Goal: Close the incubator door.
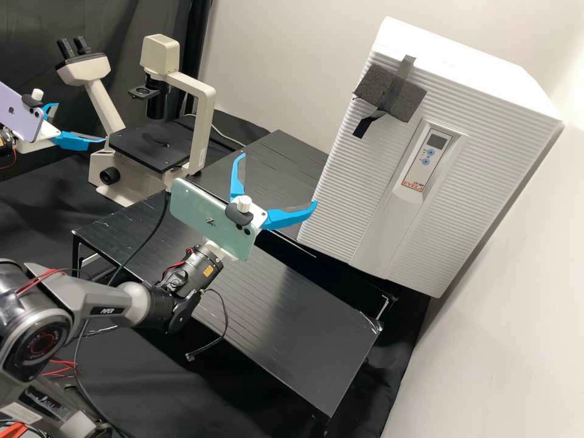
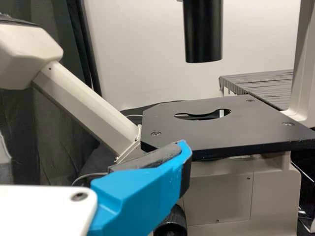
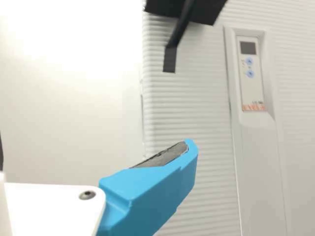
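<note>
The white incubator [image 1: 474, 73] stands at the right in the high view; its ribbed front door [image 1: 340, 182] shows no visible gap along the top edge. Left of the door, lower down, my right gripper [image 1: 278, 179] has its blue fingers spread, with nothing between them; whether a fingertip touches the door I cannot tell. In the right wrist view, one finger of my right gripper [image 3: 152, 189] overlaps the ribbed door [image 3: 192, 123]. My left gripper [image 1: 79, 123] is open beside the microscope, far from the incubator. One finger of my left gripper [image 2: 142, 189] shows in the left wrist view.
A cream microscope [image 1: 204, 121] with a black stage [image 1: 149, 148] stands between my left gripper and the incubator. Below my right gripper is a low black table [image 1: 292, 322]. Dark foam [image 1: 407, 100] is taped to the door's upper part. A pale wall rises behind.
</note>
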